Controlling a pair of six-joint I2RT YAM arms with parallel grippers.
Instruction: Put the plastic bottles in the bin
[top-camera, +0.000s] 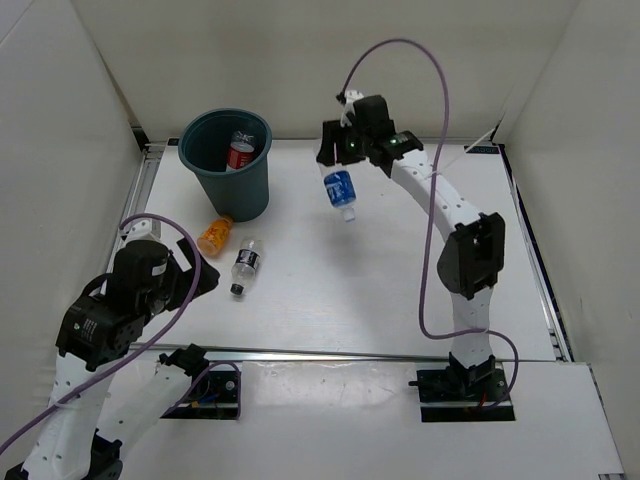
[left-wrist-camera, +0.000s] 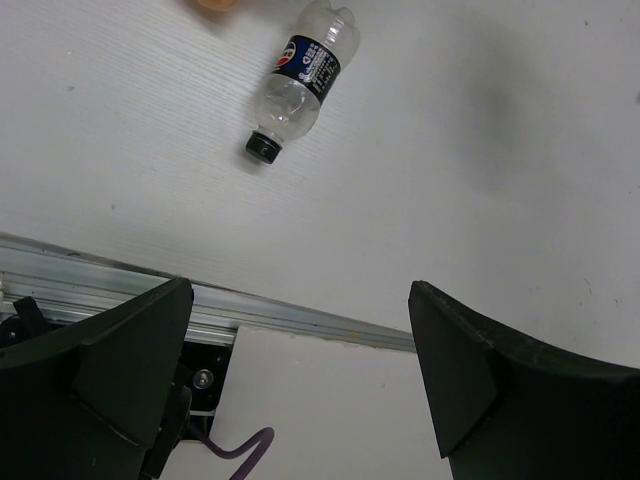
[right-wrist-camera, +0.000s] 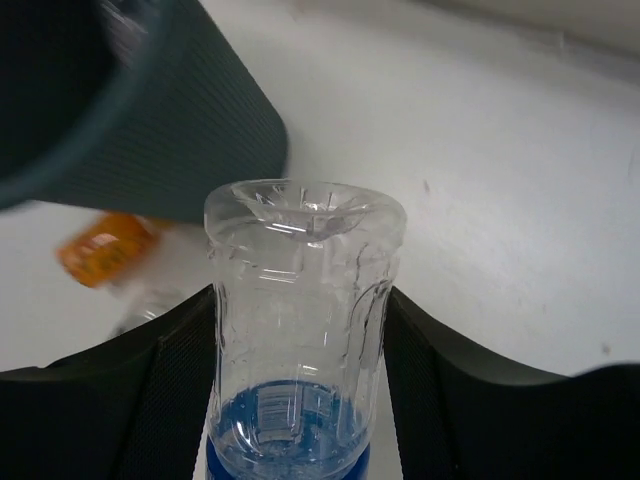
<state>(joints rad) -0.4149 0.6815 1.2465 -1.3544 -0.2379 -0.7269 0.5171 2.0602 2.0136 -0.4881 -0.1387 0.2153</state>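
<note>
The dark teal bin (top-camera: 228, 163) stands at the back left with the red-label bottle (top-camera: 241, 152) inside. My right gripper (top-camera: 340, 165) is shut on the blue-label bottle (top-camera: 341, 191), holding it in the air to the right of the bin, cap hanging down. In the right wrist view the bottle (right-wrist-camera: 300, 330) sits between both fingers with the bin wall (right-wrist-camera: 150, 130) close on the left. The orange bottle (top-camera: 215, 235) and the dark-label bottle (top-camera: 245, 266) lie on the table in front of the bin. My left gripper (left-wrist-camera: 300, 380) is open and empty at the near left, the dark-label bottle (left-wrist-camera: 302, 78) ahead of it.
White walls enclose the table on three sides. A metal rail (top-camera: 350, 353) runs along the near edge by the arm bases. A purple cable (top-camera: 420, 80) loops above the right arm.
</note>
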